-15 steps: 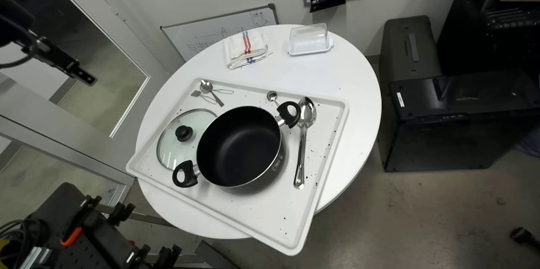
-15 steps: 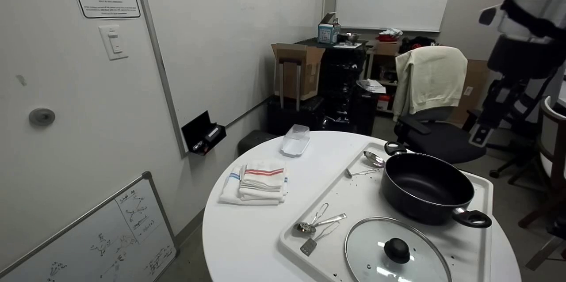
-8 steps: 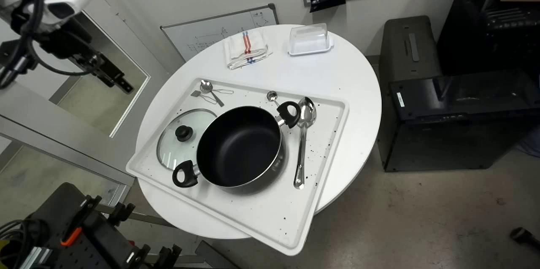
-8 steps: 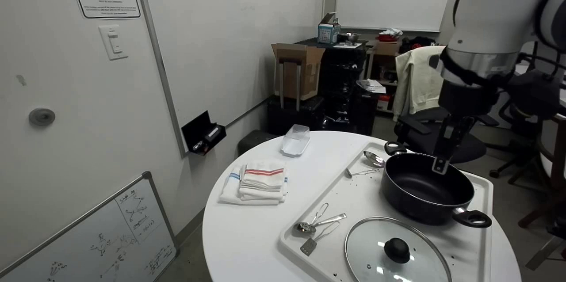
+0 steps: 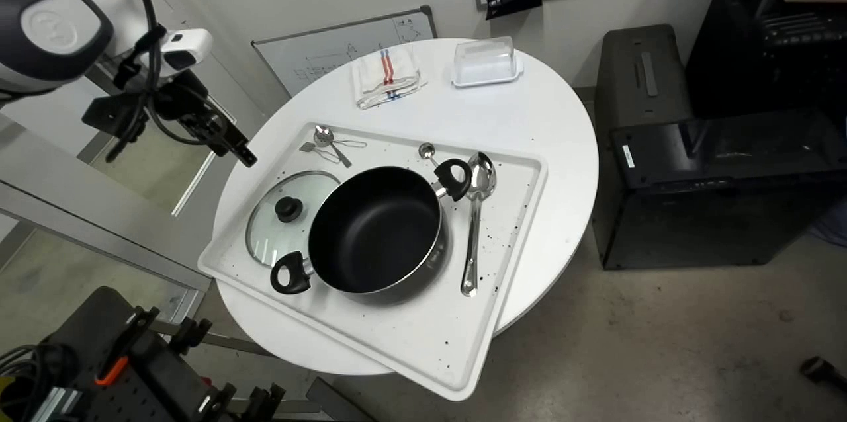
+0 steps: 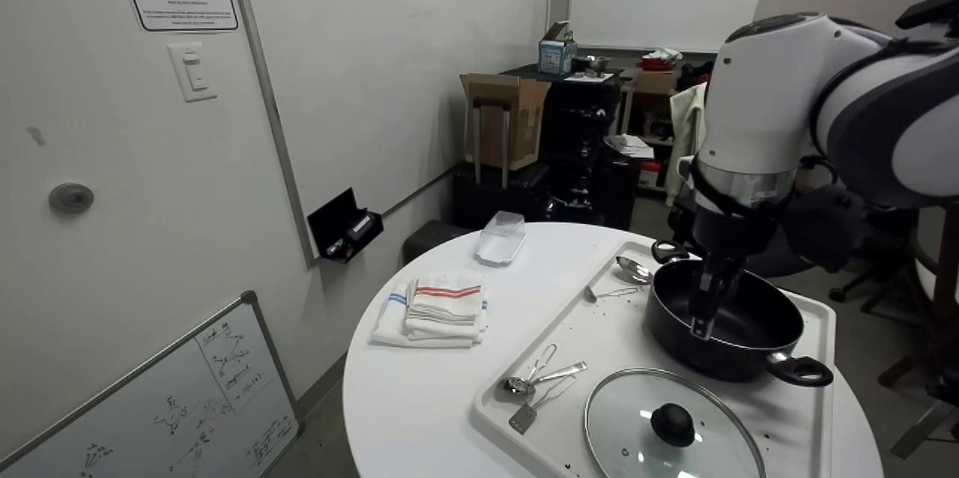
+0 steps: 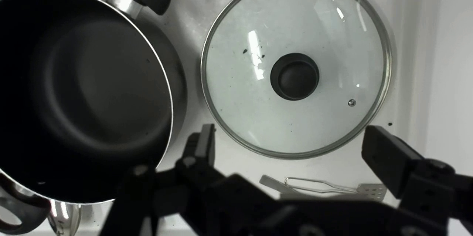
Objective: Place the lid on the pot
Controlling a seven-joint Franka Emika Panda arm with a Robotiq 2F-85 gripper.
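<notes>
Pincer (image 7: 290, 135) hangs spread above the counter (image 5: 559, 124). The tray (image 5: 410, 339), jutting past the counter's edge, holds utensils (image 5: 475, 210), the open pot (image 5: 377, 230) and, lying flat between pot and counter's edge, the lid (image 5: 288, 210).

1. You have the pot (image 5: 374, 230) standing upright, mouth up: wide, round, black, with a thin bright rim and looped black handles on opposite sides.
2. Your lid (image 7: 295, 77) lies flat just beside the pot, not touching it: round clear glass, metal-rimmed, black knob upward, small metal eyelet near the edge.
</notes>
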